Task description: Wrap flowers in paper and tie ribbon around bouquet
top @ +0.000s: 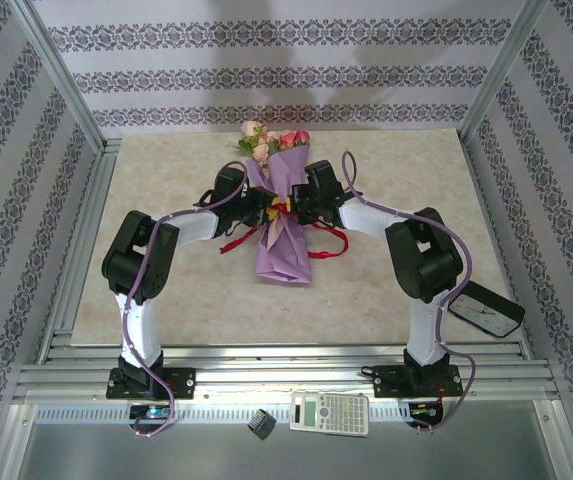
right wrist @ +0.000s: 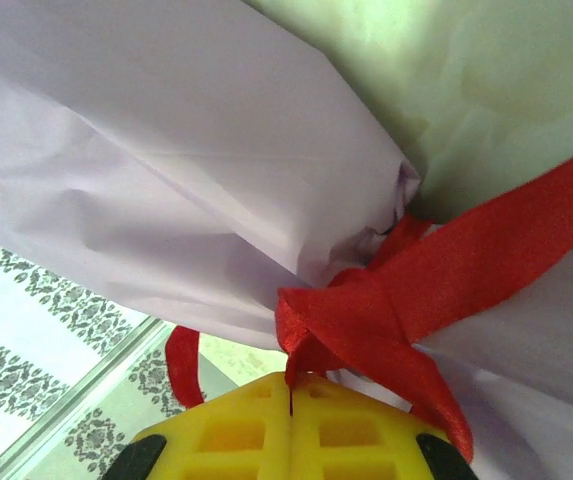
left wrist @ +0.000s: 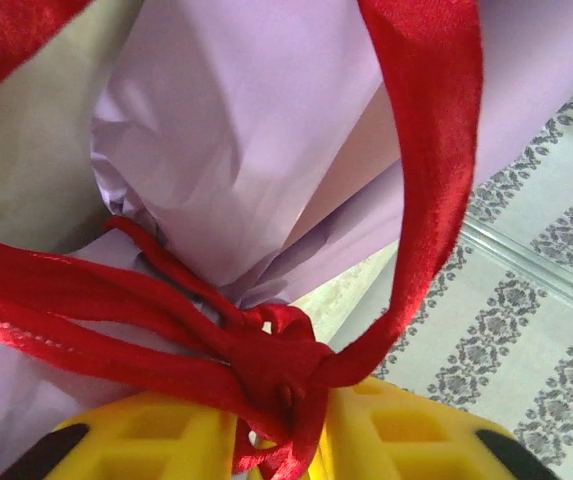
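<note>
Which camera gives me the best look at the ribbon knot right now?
Left wrist: the knot sits close and central, its strands plain against the purple paper. Right wrist shows the knot from the other side, partly folded over. From the top, the ribbon is small red loops either side of the bouquet.

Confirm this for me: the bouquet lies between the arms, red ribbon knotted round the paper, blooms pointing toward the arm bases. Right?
No. The top view shows the flowers pointing away from the arm bases, toward the back wall. The rest stands: the bouquet lies between the arms, red ribbon knotted round the paper.
</note>
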